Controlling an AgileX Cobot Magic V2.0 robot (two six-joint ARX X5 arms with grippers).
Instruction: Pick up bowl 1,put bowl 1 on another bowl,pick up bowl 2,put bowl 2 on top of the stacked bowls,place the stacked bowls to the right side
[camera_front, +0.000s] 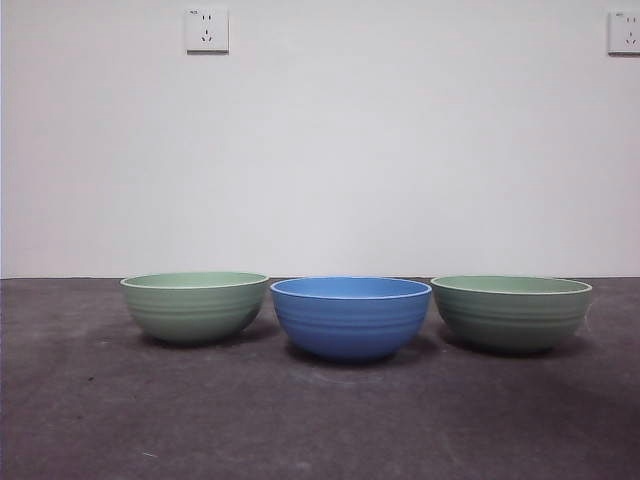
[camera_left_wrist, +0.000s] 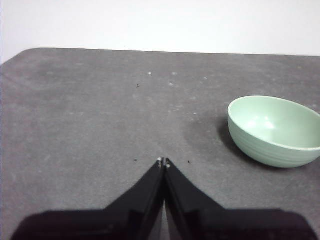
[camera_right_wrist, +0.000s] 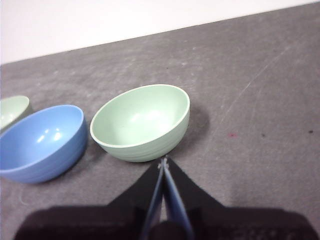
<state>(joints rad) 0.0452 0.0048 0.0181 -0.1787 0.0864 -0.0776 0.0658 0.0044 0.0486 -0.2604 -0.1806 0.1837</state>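
Where the dark table (camera_front: 90, 420) fills the lower part of the front view, three ribbed bowls stand upright in a row: one blue bowl (camera_front: 350, 316) at centre, one pale green bowl (camera_front: 195, 305) left of it, and a second green bowl (camera_front: 511, 311) on the right. All are empty and unstacked. The left gripper (camera_left_wrist: 163, 162) and right gripper (camera_right_wrist: 163, 161) both have jaws pressed together, holding nothing.

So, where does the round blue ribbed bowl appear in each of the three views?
Front view: the round blue ribbed bowl stands in the centre, between two pale green bowls.
Left wrist view: not in it.
Right wrist view: at the left edge.
Shared landmark: the pale green bowl beside it, near the right gripper.
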